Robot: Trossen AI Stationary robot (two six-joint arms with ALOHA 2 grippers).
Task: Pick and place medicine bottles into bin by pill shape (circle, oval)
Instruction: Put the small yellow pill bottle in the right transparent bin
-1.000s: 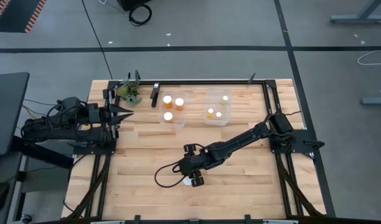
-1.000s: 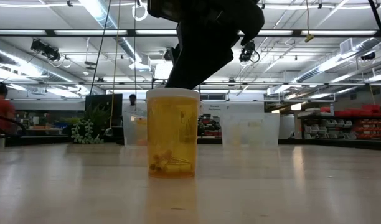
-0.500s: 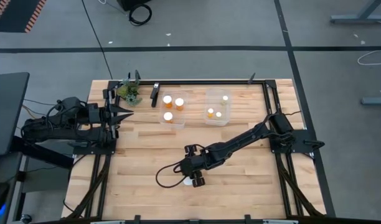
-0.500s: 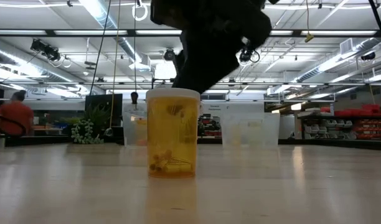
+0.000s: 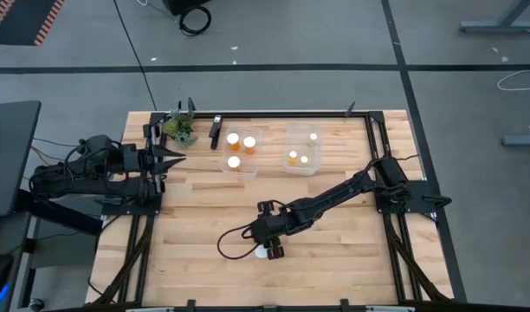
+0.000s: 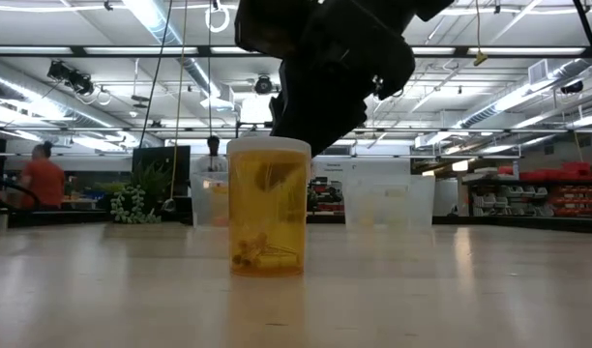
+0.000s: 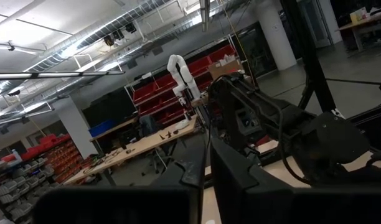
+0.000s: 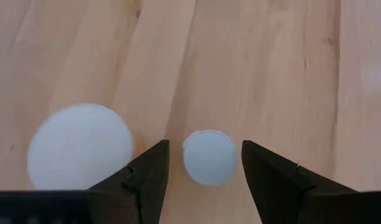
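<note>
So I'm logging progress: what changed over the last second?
Barely anything: the right pincer hovers open over the small white-capped bottle, having shifted slightly; nothing grasped. The orange bottle, both bins and the parked left pincer stayed put. A person walks behind.

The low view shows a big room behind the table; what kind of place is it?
Probably a robotics lab or workshop in an industrial hall. The low view shows an open ceiling with strip lights, shelves of red storage bins, and people at a workbench far behind the wooden table.
</note>
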